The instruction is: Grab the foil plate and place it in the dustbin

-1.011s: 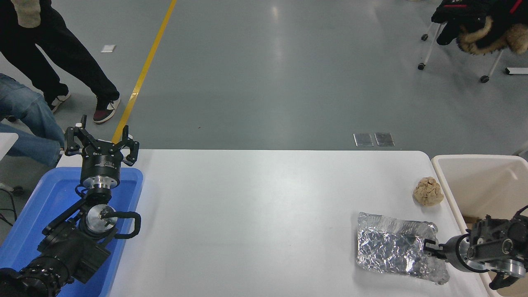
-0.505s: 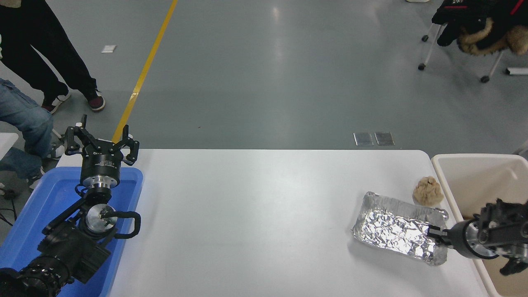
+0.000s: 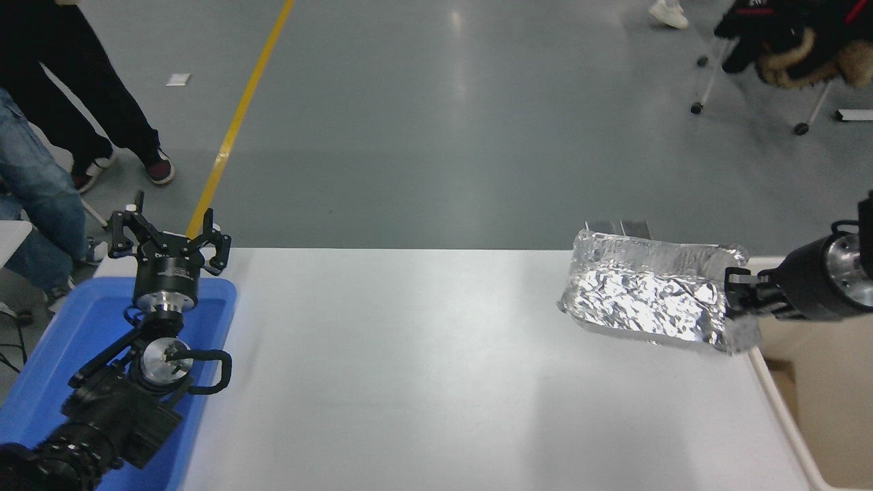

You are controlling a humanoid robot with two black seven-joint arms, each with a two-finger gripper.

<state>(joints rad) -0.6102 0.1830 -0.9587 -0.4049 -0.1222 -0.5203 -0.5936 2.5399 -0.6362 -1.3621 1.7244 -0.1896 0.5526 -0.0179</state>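
The foil plate [image 3: 648, 296], a shiny crinkled silver tray, hangs lifted well above the white table [image 3: 423, 382] at the right. My right gripper [image 3: 735, 296] is shut on the plate's right edge and comes in from the right edge of the picture. The plate tilts its open side towards the camera. The cream-beige dustbin [image 3: 818, 409] stands off the table's right end, just right of and below the plate. The tan paper ball is hidden behind the raised plate. My left gripper [image 3: 167, 235] is open and parked at the lower left over the blue tray.
A blue plastic tray [image 3: 75, 341] sits at the table's left end under the left arm. People's legs [image 3: 61, 102] stand on the floor at the upper left. A wheeled chair with dark clothes [image 3: 784, 41] stands at the upper right.
My right gripper has lifted the foil plate off the table and carried it up and back. The paper ball is now covered by the plate. The people at the left have shifted.
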